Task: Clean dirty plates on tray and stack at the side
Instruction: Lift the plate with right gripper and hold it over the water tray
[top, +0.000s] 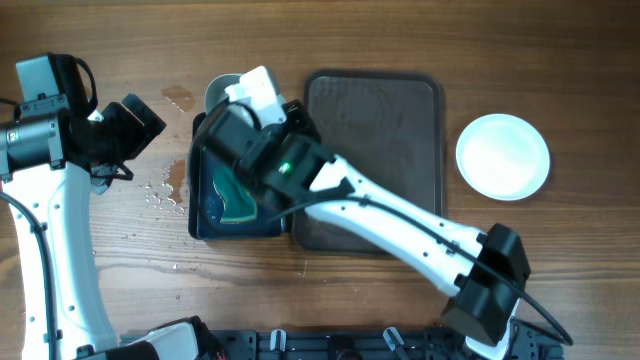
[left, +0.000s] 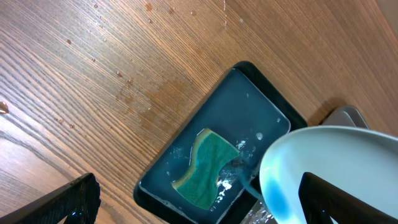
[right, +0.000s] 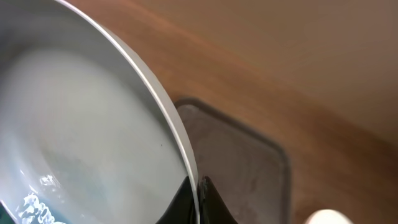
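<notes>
— Where's the plate (left: 336, 155)?
— Clenched by its rim in my right gripper (right: 196, 199), tilted over the black tray (left: 249, 112) and sponge (left: 208, 168); a bluish smear, I think; left gripper (top: 138, 122) spread, holding nothing.
— Others?
— A second plate (top: 503, 155) lies right of the brown tray (top: 375, 150).

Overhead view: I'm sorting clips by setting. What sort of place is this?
Probably a robotics lab bench staged for dishwashing, not a kitchen: a wooden table, a black tray of water holding a green sponge, and a white plate held in the right end effector.
</notes>
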